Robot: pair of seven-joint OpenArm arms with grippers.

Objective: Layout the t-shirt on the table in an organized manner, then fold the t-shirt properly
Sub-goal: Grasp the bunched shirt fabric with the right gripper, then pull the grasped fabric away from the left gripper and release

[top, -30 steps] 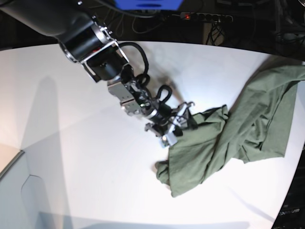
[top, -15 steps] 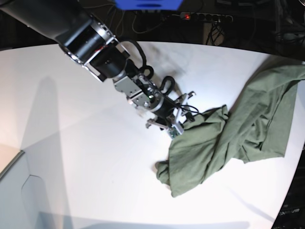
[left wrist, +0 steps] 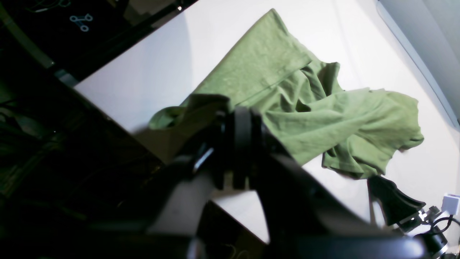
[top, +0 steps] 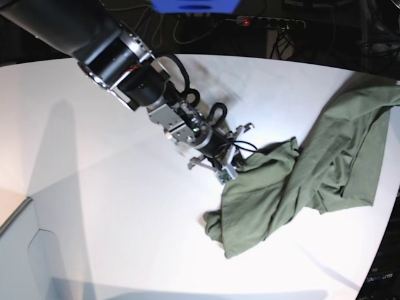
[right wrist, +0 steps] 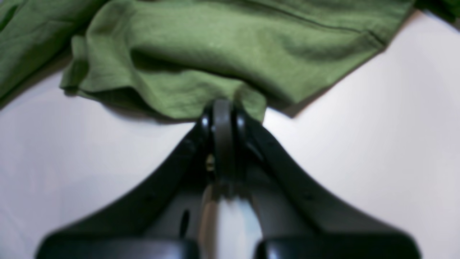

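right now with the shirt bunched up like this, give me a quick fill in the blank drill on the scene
1. The t-shirt lies crumpled, not yet spread flat, and its colour is ____.
2. The right gripper is shut on the shirt's ____.
3. The table under the shirt is ____ in colour.
4. The left gripper is shut on the ____.

Missing words: green; edge; white; t-shirt

SURFACE: you have the table point(top: 112, 225), white, matte, with a curved far edge | ON IT: you see the t-shirt point(top: 300, 181), olive-green, crumpled and wrinkled, lying toward the base view's right side | EXTENT: its upper right part reaches the table's edge | CONTACT: cloth rests directly on the white top.
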